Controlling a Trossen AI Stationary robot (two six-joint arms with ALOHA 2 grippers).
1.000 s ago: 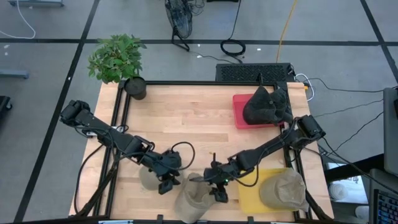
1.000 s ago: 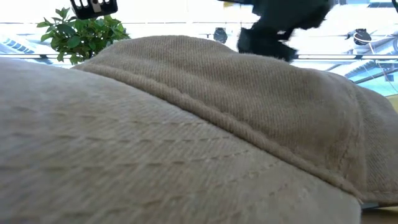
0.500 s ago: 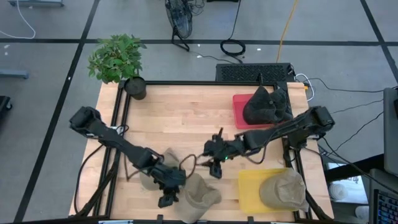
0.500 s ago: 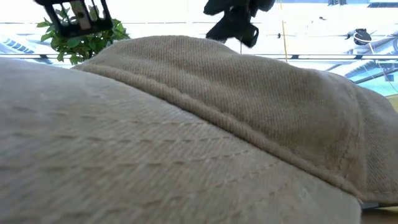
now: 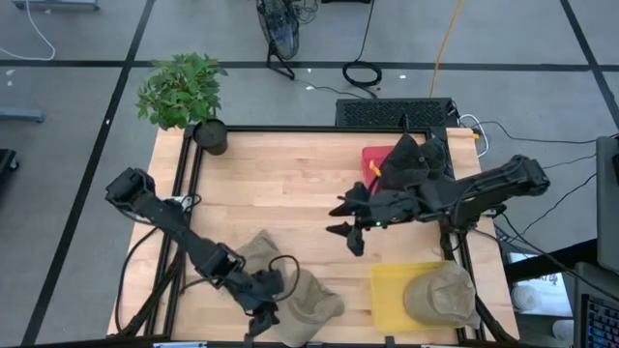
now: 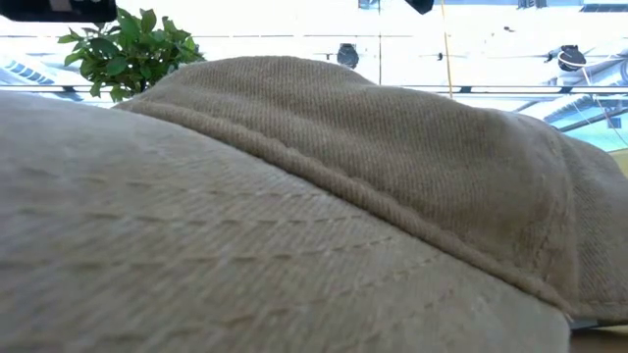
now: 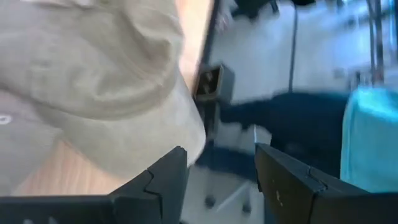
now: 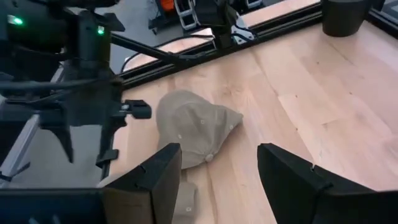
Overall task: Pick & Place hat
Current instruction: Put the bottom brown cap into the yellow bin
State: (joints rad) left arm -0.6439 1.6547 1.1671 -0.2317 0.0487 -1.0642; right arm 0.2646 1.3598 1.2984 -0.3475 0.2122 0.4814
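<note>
Hat [image 5: 295,298], tan, lies on the table [image 5: 280,184] at its front edge, left of the yellow tray [image 5: 387,295]. The left gripper [image 5: 263,319] sits low at the hat's front-left rim, just beside it, fingers [image 7: 163,180] part open and holding nothing. The right gripper [image 5: 346,224] hovers well apart over mid-table, also part open and empty.

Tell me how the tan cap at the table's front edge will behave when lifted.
The tan cap looks like soft stitched cloth, so its crown will probably sag. It lies crumpled, suggesting little stiffness. Likely light; a push would slide it rather than roll it.
</note>
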